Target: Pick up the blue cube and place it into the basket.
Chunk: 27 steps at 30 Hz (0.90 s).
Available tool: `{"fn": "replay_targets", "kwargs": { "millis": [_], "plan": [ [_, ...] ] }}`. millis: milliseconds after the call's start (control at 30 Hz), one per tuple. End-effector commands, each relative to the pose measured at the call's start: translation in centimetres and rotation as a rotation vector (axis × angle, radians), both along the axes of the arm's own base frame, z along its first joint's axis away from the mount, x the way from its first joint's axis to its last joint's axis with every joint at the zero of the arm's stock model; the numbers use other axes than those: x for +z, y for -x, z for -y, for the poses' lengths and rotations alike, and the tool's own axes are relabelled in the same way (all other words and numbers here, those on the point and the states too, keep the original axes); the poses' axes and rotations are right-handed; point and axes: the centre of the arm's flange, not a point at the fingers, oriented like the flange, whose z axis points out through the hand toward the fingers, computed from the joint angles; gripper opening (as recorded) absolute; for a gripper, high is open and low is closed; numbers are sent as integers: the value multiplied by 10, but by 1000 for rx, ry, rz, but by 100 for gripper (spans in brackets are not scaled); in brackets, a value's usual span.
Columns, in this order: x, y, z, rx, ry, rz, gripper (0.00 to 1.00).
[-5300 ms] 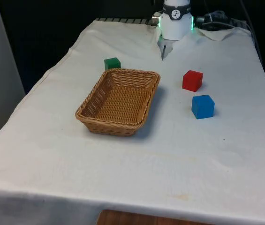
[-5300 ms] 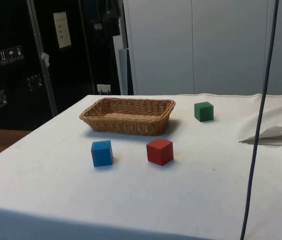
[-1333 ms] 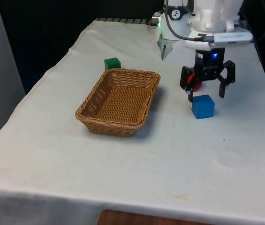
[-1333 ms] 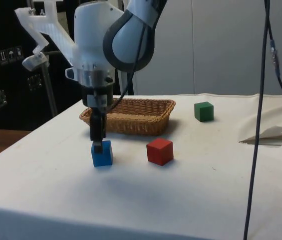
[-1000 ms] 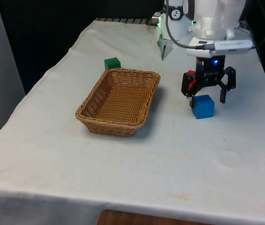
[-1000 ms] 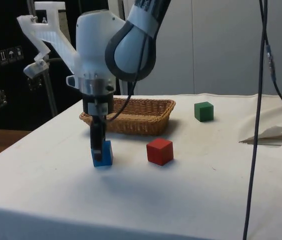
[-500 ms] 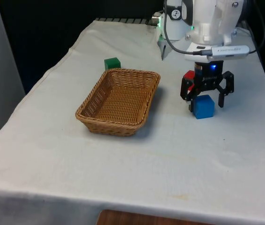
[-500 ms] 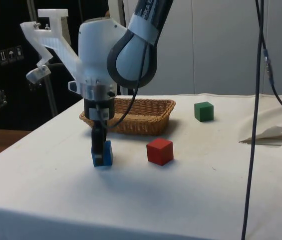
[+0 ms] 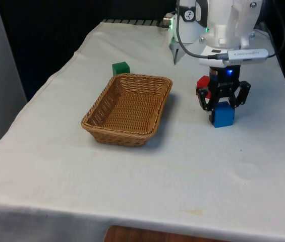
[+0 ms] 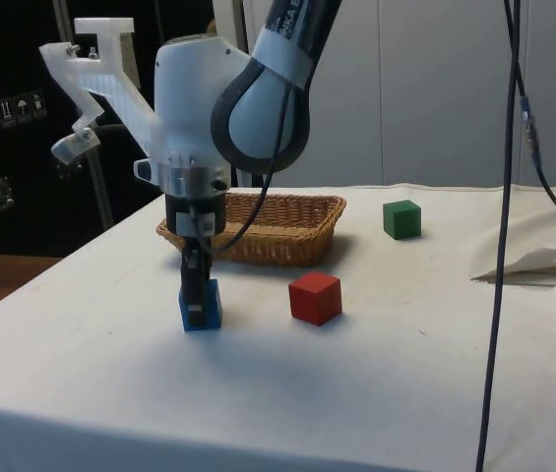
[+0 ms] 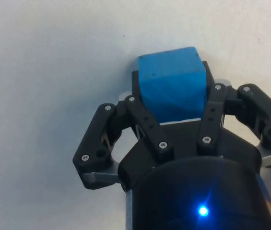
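A black gripper (image 9: 223, 112) is closed tight on a blue cube (image 9: 223, 115) right of frame centre, on the white cloth (image 9: 132, 171). A wicker basket (image 9: 127, 109) sits mid-frame.

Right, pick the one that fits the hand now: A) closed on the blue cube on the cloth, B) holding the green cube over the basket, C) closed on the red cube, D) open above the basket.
A: the hand has both fingers pressed against the blue cube's sides, and the side view shows the cube sitting on the cloth, apart from the basket.
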Motion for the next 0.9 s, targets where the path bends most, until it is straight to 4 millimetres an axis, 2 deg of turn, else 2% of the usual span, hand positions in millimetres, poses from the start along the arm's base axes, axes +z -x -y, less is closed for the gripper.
{"fn": "replay_targets", "kwargs": {
  "millis": [0, 67, 200, 333, 600, 633, 733, 867],
  "plan": [
    [-1, 0, 0, -1, 3, 6, 0],
    [-1, 0, 0, -1, 3, 6, 0],
    [16, -2, 2, -7, 1, 12, 0],
    [23, -4, 3, -8, 4, 16, 0],
    [55, -5, 8, -20, 10, 19, 0],
    [50, -6, 7, -16, 12, 21, 0],
    [66, -6, 10, -23, 13, 21, 0],
    [78, -8, 14, -26, 18, 26, 0]
  ]
}}
